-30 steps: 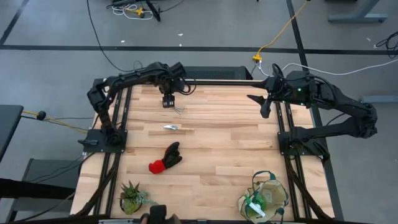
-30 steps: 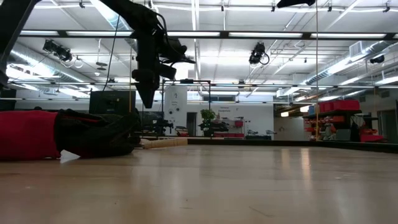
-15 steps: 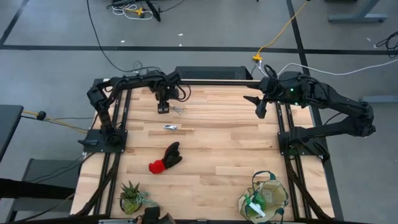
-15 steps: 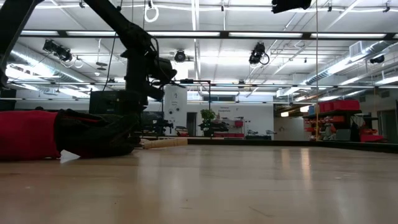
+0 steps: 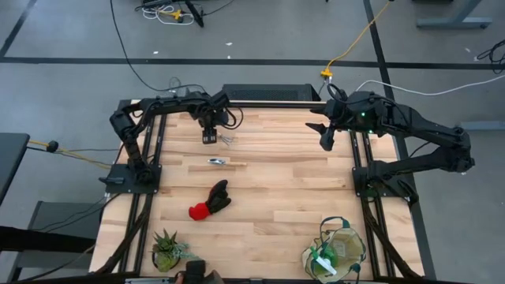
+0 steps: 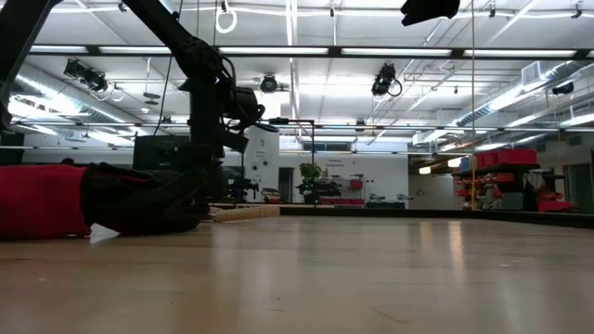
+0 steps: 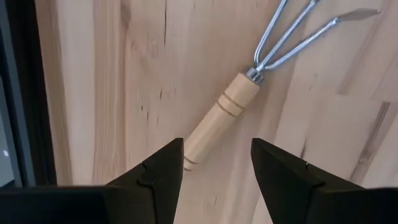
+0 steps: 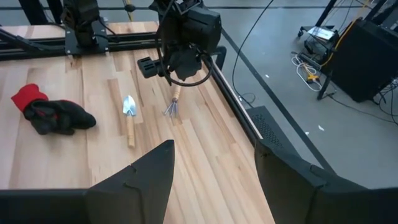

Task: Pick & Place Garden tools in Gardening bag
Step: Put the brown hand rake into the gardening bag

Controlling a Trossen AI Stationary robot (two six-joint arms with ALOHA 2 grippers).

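SITE: robotics lab or workshop hall | FLOOR: grey concrete (image 5: 260,31) with black and yellow cables (image 5: 355,39) trailing at 12 o'clock | CEILING: strip lights (image 6: 306,51) and exposed ducts (image 6: 501,102) | RIG: wooden counter (image 5: 276,197) in a black metal frame (image 5: 142,205) | BACKGROUND: red shelving (image 6: 501,176), potted plant (image 6: 310,178)

1. The left claw (image 5: 209,137) is lower than a second ago; it now sits directly over the rake (image 7: 230,109).
2. In the low view, the left arm's wrist drops from above the glove pair (image 6: 102,199) to just behind it.
3. The left claw fingers (image 7: 155,171) narrow slightly and now straddle the rake's wooden handle end.
4. The right claw (image 5: 324,139) shifts slightly leftward, inward over the far-right bench edge.
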